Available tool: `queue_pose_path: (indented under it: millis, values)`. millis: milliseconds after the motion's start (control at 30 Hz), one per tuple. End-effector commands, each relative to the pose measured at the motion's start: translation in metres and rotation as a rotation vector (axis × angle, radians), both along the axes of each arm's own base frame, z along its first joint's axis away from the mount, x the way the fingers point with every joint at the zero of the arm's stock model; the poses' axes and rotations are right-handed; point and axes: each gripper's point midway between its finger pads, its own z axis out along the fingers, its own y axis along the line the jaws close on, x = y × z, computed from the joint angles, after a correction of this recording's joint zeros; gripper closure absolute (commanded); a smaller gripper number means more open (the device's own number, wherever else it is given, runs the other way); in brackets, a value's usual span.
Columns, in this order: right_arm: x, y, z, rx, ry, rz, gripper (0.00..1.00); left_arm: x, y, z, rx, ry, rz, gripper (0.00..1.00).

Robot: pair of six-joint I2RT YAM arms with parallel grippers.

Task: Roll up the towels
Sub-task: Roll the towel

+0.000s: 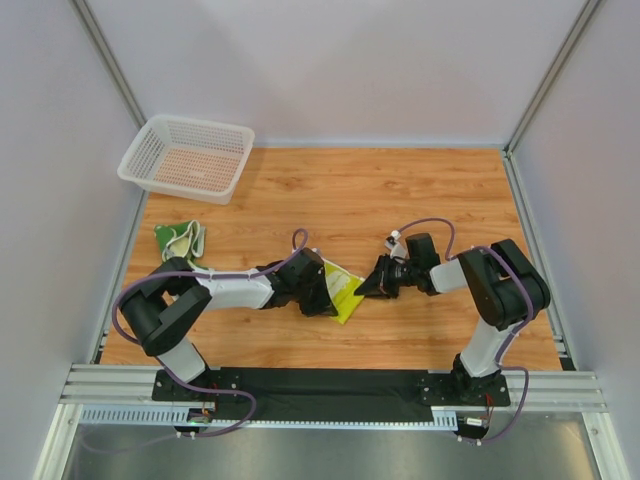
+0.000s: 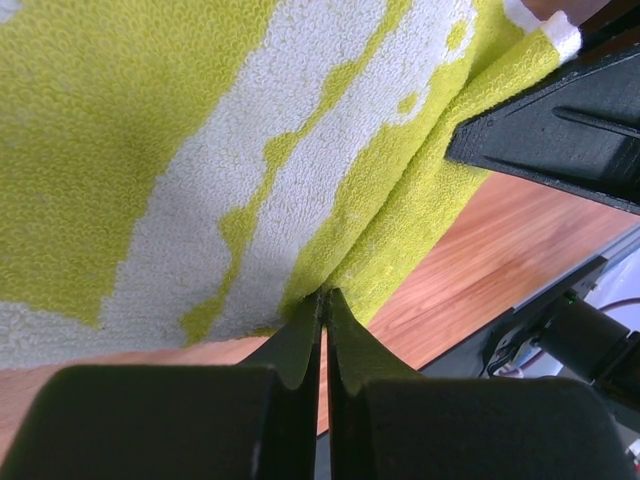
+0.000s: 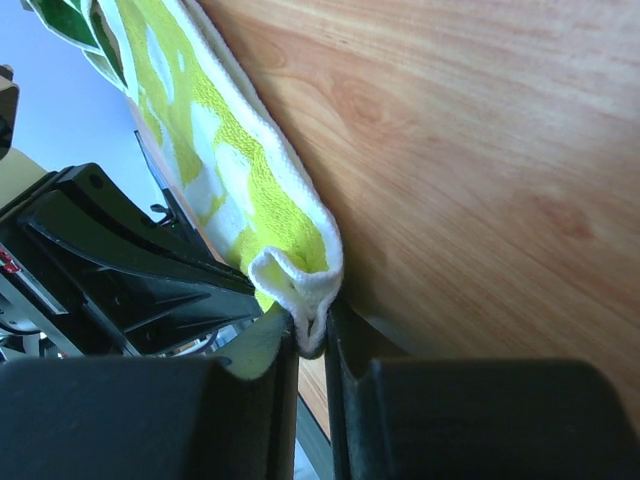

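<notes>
Right gripper (image 3: 312, 325) up close: its two black fingers are nipped narrow on the white hem of the yellow-green towel (image 3: 250, 190), with only a thin lip of cloth between them. The left gripper (image 2: 322, 300) is pressed together too, its tips meeting on the lower edge of the same towel, which fills its lens. From above, that towel sits mid-table between the two wrists, bunched and, by the look of it, partly raised. It's not yet a roll.

The danger is that slim bite on the right. Any tug from the left and I'd expect the hem to slide free and the cloth to flop open. The other worry is crowding, because both heads are nearly nose to nose over one small cloth and a turn of either wrist could knock the other.

Elsewhere, a patterned towel (image 1: 181, 240), green and cream, lies folded near the left arm's elbow — a backward swing could drag it. The white basket (image 1: 175, 188) sits at the far left corner of the table (image 1: 400, 190), well apart and in nobody's way.
</notes>
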Motion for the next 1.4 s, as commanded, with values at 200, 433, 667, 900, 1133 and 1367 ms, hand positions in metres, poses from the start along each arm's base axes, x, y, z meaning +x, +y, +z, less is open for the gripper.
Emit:
queue_pose_path:
  millis: [200, 433, 667, 900, 1133, 1367]
  values:
    - [0.011, -0.004, 0.008, -0.09, -0.014, -0.015, 0.92, -0.001, 0.031, 0.011, 0.272, -0.16, -0.11, 0.78]
    - [0.004, -0.006, 0.015, -0.168, 0.029, -0.006, 0.94, 0.006, 0.033, 0.04, 0.474, -0.34, -0.199, 0.78]
    - [0.002, 0.001, 0.027, -0.201, 0.03, 0.014, 0.95, -0.005, -0.009, 0.07, 0.479, -0.552, -0.383, 0.74]
    - [0.0, 0.002, 0.031, -0.207, 0.029, 0.022, 0.95, -0.019, -0.038, 0.056, 0.471, -0.588, -0.498, 0.7]
    - [-0.002, 0.002, 0.032, -0.208, 0.032, 0.028, 0.95, -0.019, -0.038, 0.028, 0.52, -0.558, -0.533, 0.64]
    - [-0.003, 0.004, 0.032, -0.21, 0.03, 0.04, 0.96, -0.017, -0.031, 0.012, 0.572, -0.548, -0.53, 0.6]
